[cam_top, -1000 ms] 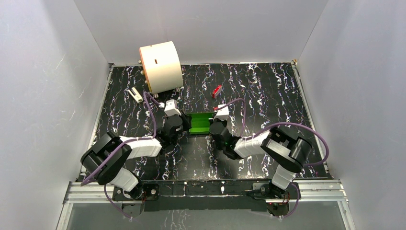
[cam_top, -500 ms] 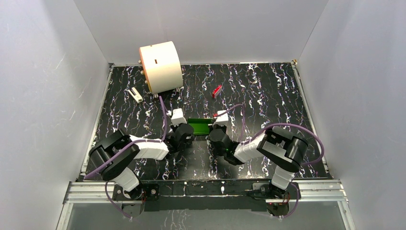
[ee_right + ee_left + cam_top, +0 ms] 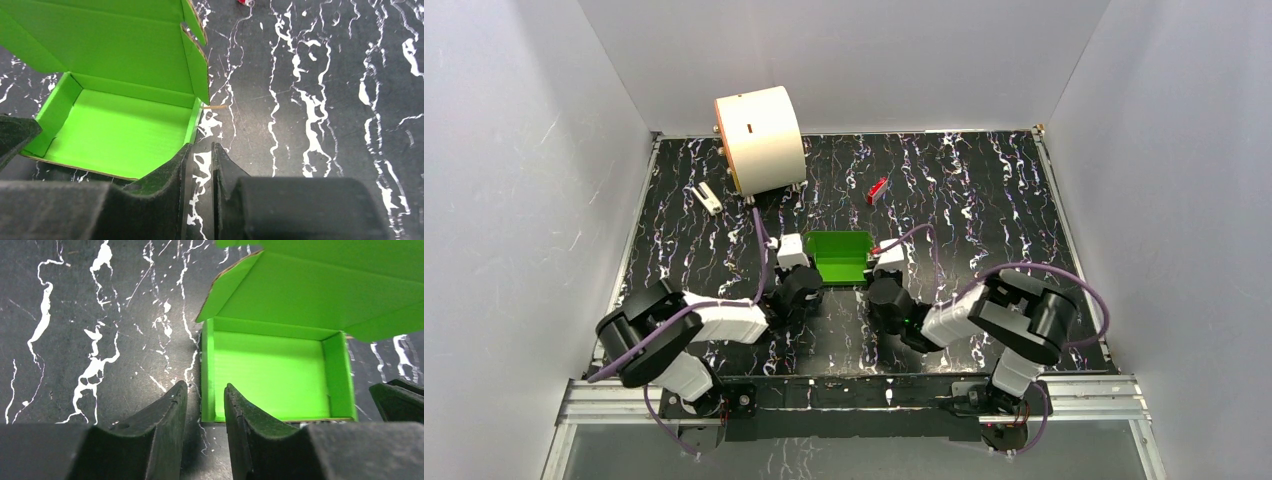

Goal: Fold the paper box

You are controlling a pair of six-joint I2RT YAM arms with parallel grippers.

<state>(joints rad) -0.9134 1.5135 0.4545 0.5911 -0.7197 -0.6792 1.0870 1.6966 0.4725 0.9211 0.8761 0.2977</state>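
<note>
The paper box (image 3: pixel 839 257) is bright green and lies at the table's middle as an open tray with its lid (image 3: pixel 320 285) tilted up at the far side. My left gripper (image 3: pixel 796 264) sits at its left end. In the left wrist view that gripper (image 3: pixel 205 386) is open, and the box's left wall (image 3: pixel 207 365) shows in line with the gap, not clamped. My right gripper (image 3: pixel 884 268) is at the box's right end. In the right wrist view it (image 3: pixel 201 145) is slightly open, with only table in the narrow gap. The right wall (image 3: pixel 194 122) ends just ahead of its left finger (image 3: pixel 177 162).
A large cream cylinder (image 3: pixel 759 138) stands at the back left, with a small white piece (image 3: pixel 707 197) beside it. A small red block (image 3: pixel 876 189) lies behind the box. Grey walls enclose the black marbled table (image 3: pixel 984 200) on three sides.
Both grippers have opened and drawn slightly back toward the near edge. The box's lid, pressed low half a second ago, has swung up, so the tray's inside now shows.
</note>
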